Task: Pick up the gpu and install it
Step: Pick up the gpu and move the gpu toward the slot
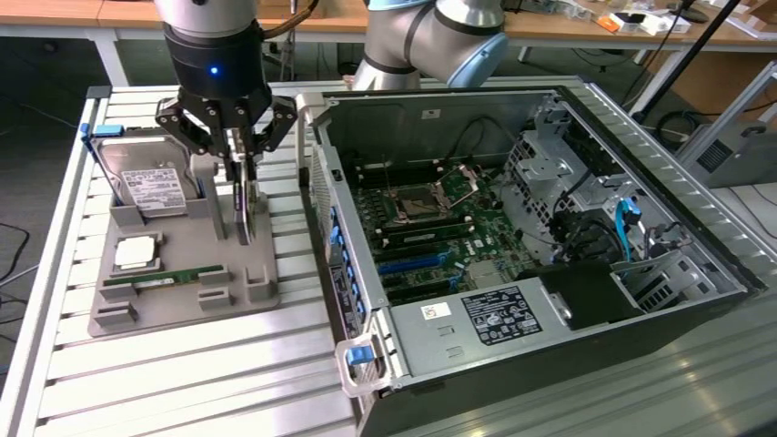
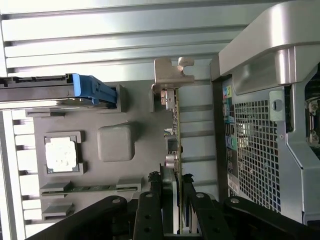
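Observation:
The gpu [image 1: 247,208] stands on its edge in the grey holder tray [image 1: 182,308] at the exterior view's left, beside the open computer case [image 1: 510,228]. My gripper [image 1: 240,166] comes down on it from above, one finger on each face of the card, shut on it. In the wrist view the gpu [image 2: 172,142] shows edge-on, a thin green board with its silver bracket [image 2: 169,71] at the far end, and my gripper [image 2: 171,181] has its black fingers [image 2: 150,210] pressed against both sides. I cannot tell whether the card's lower edge still sits in the holder.
A silver hard drive [image 1: 152,187] leans in the tray, with a CPU [image 1: 136,253] and a slim green memory stick [image 1: 164,276] in front of it. The case's motherboard [image 1: 443,223] lies exposed. The case's perforated rear wall [image 2: 257,150] stands close beside the card.

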`<state>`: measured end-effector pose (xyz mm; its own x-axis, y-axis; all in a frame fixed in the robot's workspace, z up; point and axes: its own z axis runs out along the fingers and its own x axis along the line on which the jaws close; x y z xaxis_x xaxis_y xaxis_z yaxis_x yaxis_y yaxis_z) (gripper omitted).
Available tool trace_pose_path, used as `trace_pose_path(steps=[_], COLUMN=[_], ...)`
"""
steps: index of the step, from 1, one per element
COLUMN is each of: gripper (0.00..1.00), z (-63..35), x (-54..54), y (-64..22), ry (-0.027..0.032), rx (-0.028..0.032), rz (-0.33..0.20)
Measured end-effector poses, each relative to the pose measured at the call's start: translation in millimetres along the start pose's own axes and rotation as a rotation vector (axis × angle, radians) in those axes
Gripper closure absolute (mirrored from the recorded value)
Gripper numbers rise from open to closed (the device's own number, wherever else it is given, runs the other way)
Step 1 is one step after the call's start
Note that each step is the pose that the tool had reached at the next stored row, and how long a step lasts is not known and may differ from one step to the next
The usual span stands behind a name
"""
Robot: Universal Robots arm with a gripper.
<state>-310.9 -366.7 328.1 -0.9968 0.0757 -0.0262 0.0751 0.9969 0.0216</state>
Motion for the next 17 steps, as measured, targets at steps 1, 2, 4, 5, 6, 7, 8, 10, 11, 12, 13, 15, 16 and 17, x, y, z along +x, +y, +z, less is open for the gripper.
trace_pose_path(steps=[1, 2, 4, 5, 6, 7, 8, 10, 11, 12, 13, 15, 16, 17], gripper=[0.73, 0.73, 0.73, 0.73, 0.73, 0.73, 0.73, 0.73, 0.73, 0.73, 0.73, 0.73, 0.73, 0.73], z=[-1.5, -1.9, -5.2, -9.6, -13.0, -18.1, -19.2, -20.0, -20.5, -20.9, -21.7, -22.6, -23.0, -23.6], x=[-0.1, -0.1, -0.2, -0.3, -0.4, -0.5, -0.5, -0.5, -0.5, -0.6, -0.6, -0.6, -0.6, -0.6], y=[0.0, 0.0, 0.1, 0.2, 0.3, 0.4, 0.4, 0.4, 0.4, 0.4, 0.5, 0.5, 0.5, 0.5], ry=[0.0000, 0.0000, -0.0001, 0.0001, 0.0000, 0.0001, 0.0001, 0.0001, 0.0001, 0.0000, 0.0001, 0.0001, 0.0000, 0.0000], rx=[-0.0001, -0.0003, -0.0006, -0.0010, -0.0013, -0.0015, -0.0015, -0.0016, -0.0017, -0.0017, -0.0016, -0.0017, -0.0017, -0.0017], rz=[0.000, 0.000, 0.000, 0.000, 0.000, 0.000, 0.000, 0.000, 0.000, 0.000, 0.000, 0.000, 0.000, 0.000])
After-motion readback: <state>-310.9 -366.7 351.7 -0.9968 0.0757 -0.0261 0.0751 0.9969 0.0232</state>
